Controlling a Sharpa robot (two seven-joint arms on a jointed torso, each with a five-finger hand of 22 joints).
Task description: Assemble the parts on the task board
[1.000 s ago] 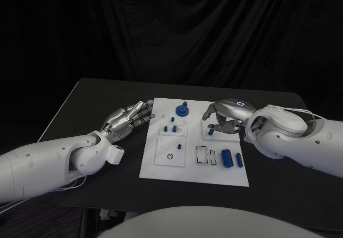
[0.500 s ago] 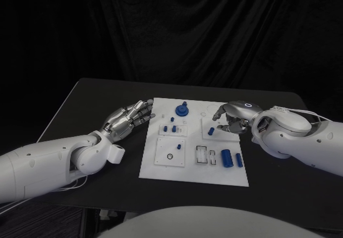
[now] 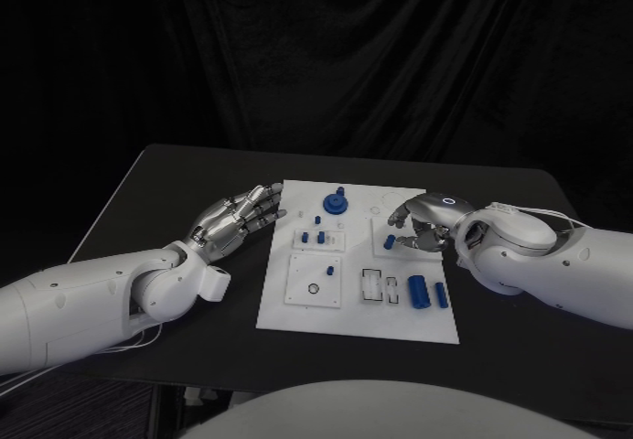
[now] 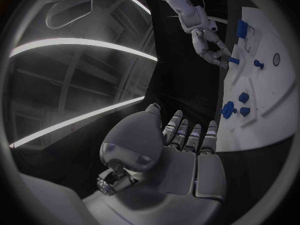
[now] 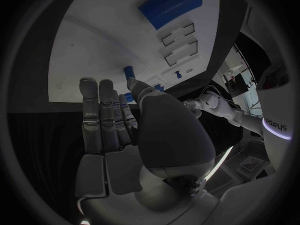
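Observation:
The white task board (image 3: 297,306) lies mid-table. A small blue peg (image 3: 391,241) stands on its right half, also seen in the right wrist view (image 5: 128,72) and the left wrist view (image 4: 232,61). My right hand (image 3: 424,224) hovers at the board's right side, fingers partly curled, its thumb tip (image 5: 139,91) right at the peg; it grips nothing. My left hand (image 3: 238,219) rests open beside the board's left edge, fingers straight. A blue knob (image 3: 337,202) stands at the board's far edge.
Two short blue pegs (image 3: 314,239) stand in a small plate left of centre. A large blue cylinder (image 3: 418,291) and a thinner one (image 3: 441,294) lie at the near right, beside empty slots (image 3: 373,285). A black ring (image 3: 314,289) sits near left.
My right hand drew right from over the blue peg, leaving it standing, then edged back, lower now, so its thumb is at the peg. The left hand has not moved.

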